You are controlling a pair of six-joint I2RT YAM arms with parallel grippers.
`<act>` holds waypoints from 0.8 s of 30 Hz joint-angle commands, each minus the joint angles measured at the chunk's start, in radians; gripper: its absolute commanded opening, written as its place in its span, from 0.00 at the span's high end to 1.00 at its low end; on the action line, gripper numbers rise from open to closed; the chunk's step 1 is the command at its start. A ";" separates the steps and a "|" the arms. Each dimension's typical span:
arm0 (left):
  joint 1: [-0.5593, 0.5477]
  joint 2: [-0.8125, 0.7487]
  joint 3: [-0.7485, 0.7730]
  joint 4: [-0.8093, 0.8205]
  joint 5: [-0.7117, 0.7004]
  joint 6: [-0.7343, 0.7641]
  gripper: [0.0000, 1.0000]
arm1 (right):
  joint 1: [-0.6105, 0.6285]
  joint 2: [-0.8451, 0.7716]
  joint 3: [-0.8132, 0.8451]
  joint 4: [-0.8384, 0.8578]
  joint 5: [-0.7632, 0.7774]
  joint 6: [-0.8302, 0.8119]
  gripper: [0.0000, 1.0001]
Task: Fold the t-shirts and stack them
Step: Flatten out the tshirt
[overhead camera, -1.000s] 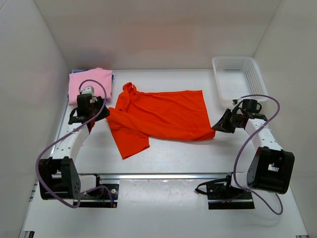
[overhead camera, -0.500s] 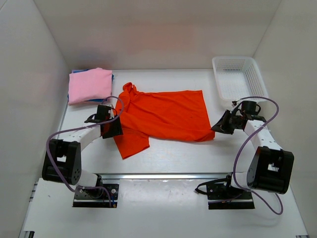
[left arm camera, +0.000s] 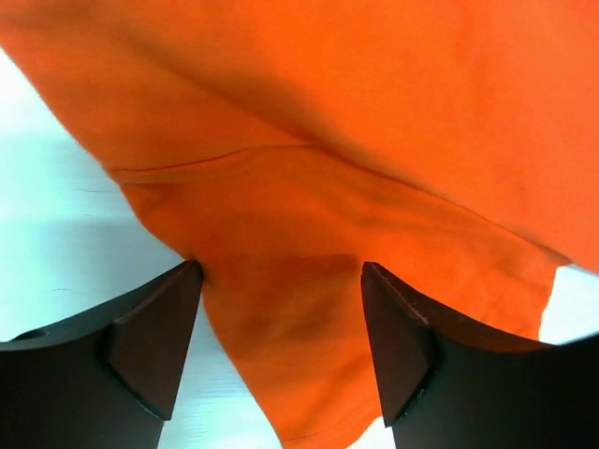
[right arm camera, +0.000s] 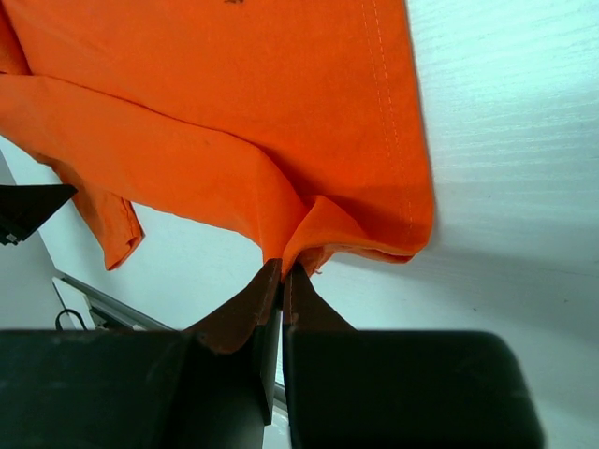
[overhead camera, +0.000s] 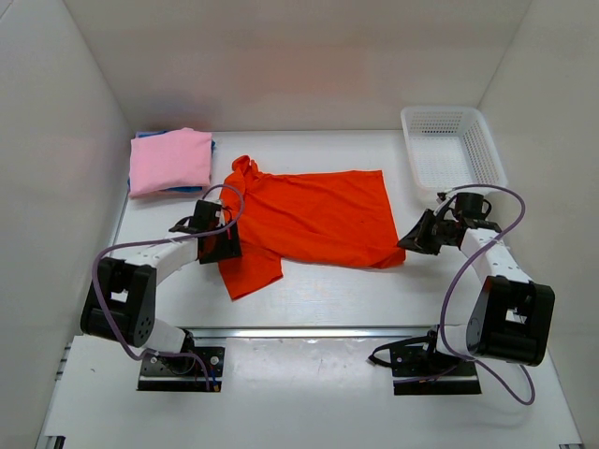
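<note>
**Orange-red t-shirt spread crosswise between both end effectors; left side not gripped.**

The left end effector [overhead camera: 217,245] [left arm camera: 279,271] is seen with its jaws apart, set down over the near sleeve [overhead camera: 251,271], with cloth lying between the fingers and nothing clamped. The right end effector [overhead camera: 413,240] [right arm camera: 282,271] is closed on the near right hem corner of the orange-red t-shirt [overhead camera: 318,217] [right arm camera: 215,103]. The garment is laid flat on the counter [overhead camera: 328,299] between the two, so each arm is nearest its own end. Its long axis runs left to right, with the collar pointing left and away and the hem facing right. The pink t-shirt [overhead camera: 168,161] is found folded at the far left on top of the blue t-shirt [overhead camera: 139,135], well apart from the grippers.
</note>
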 commanded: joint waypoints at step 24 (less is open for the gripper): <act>0.081 -0.408 0.148 -0.283 0.041 0.051 1.00 | -0.012 -0.176 -0.070 -0.160 0.066 -0.051 0.73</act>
